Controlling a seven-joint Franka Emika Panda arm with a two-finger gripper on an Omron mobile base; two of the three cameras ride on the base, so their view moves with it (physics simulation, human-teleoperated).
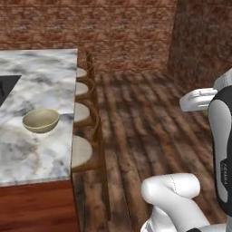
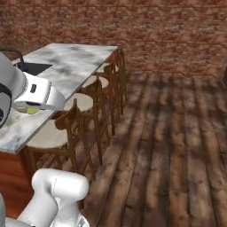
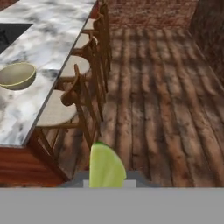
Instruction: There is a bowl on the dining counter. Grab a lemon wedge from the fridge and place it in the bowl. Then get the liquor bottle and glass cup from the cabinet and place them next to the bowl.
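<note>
1. One lemon wedge [image 3: 106, 168] clamped in end effector [image 3: 107, 181], bottom centre of hand view; fingertips themselves hidden behind the wedge, grip judged from how the wedge sits at the jaws.
2. One bowl [image 1: 41, 120] on marble counter [image 1: 41, 154], left middle of left base view; seen again at upper left of hand view. Looks empty; wedge not yet delivered.
3. Wedge well apart from bowl: out over wooden floor [image 3: 162, 96], lower and to the right of the counter edge in hand view.
4. Four stools [image 1: 84, 152] counted along the counter edge in left base view, between robot and bowl.
5. Zero liquor bottles and zero glass cups counted beside the bowl; those steps judged not started.
6. Risk: wedge small and curved, likely slippery; could squirm out of the pinch during a wide swing and drop to the floor.
7. Risk: stool backs rise near counter height; a low approach could clip one.
8. Risk: bowl shallow and light-looking; release from too high or off-centre could bounce the wedge out, and contact with the rim could shove the bowl.
</note>
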